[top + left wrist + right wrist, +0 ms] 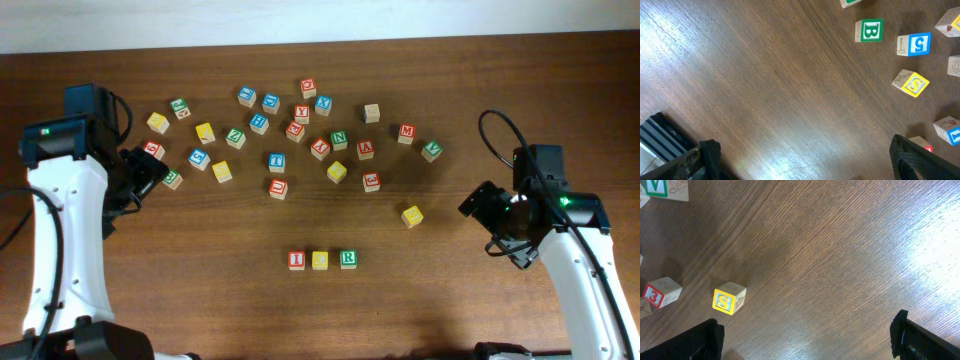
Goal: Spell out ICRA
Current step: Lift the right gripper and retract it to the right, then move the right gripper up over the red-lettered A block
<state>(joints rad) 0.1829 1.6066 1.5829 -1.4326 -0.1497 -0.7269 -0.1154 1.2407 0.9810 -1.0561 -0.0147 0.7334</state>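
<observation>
Three of the four letters are judged to be in place. Near the front middle of the tabletop (200, 290) a row is formed by the red-faced I cube (297, 260), the yellow-faced C cube (320, 260) and the green-faced R cube (348, 259). They are set just beside one another in reading order, and bare wood is left to the right of the R cube.

The A cube is not seen in the row. It is taken to lie among the scattered cubes further back, where a red-faced cube (320, 148) bears what may be an A, though the mark is too small to be read with certainty.

The left gripper (150, 178) is spread wide and nothing is grasped in it. It is placed at the left edge of the scattered group, and a green B cube (870, 31) is seen ahead of it in the left wrist view. The right gripper (485, 205) is likewise released and empty. A yellow cube marked S (729, 300) lies near it, and a red cube marked 3 (657, 294) is seen beyond that one.

One step is therefore judged to be left: the A cube has to be found, lifted and set down just beside the R cube, on its right, face up and in line with the rest.
</observation>
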